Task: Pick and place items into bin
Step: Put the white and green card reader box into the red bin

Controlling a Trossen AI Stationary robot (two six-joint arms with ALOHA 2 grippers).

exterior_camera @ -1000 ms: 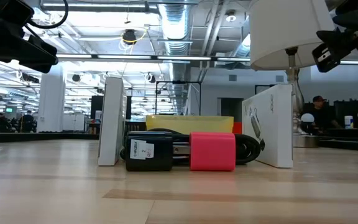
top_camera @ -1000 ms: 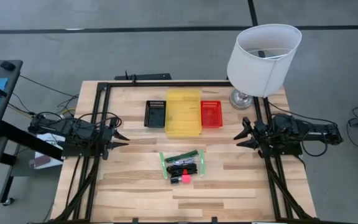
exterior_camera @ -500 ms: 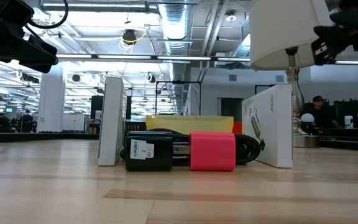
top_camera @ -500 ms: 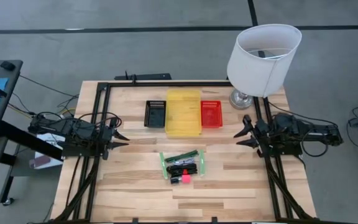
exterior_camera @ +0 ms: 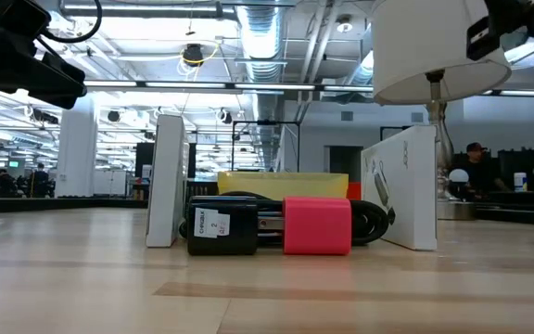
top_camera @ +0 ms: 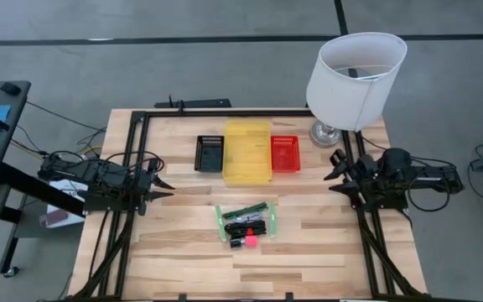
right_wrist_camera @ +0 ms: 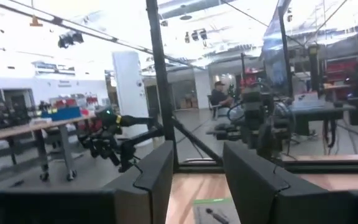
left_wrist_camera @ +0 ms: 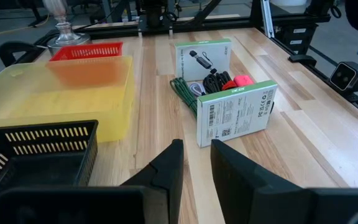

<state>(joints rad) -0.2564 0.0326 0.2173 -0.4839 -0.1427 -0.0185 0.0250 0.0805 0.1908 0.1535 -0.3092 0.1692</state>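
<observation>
At the table's centre in the high view, just toward six o'clock, lies the cluster of items [top_camera: 246, 224]. It holds two flat packets standing on edge, a white labelled packet [left_wrist_camera: 203, 60] and a green-striped packet [left_wrist_camera: 235, 112]. Between them sit one coiled black cord [left_wrist_camera: 217, 81], one small pink-red block [left_wrist_camera: 244, 81] and one bundled green cord [top_camera: 245, 212]. The low view shows one black block with a white label [exterior_camera: 222, 230] touching the pink-red block on its left.

Toward twelve o'clock from the cluster stand three bins in a row, touching side by side: one black basket [top_camera: 210, 153], one larger yellow tray [top_camera: 247, 152] in the middle, and one red basket [top_camera: 285, 154]. All three look bare inside. At about one o'clock on the table stands one lamp with a white shade [top_camera: 355, 69].

Two arms wait at the table's edges. The left gripper [top_camera: 163, 186] hovers at nine o'clock, well apart from the items; its two fingers stand a narrow gap apart with nothing between them. The right gripper [top_camera: 335, 170] hangs at three o'clock, raised and tilted, its two fingers parted and holding nothing.

In the right wrist view one person [right_wrist_camera: 219, 96] sits far off in the room beyond the table.
</observation>
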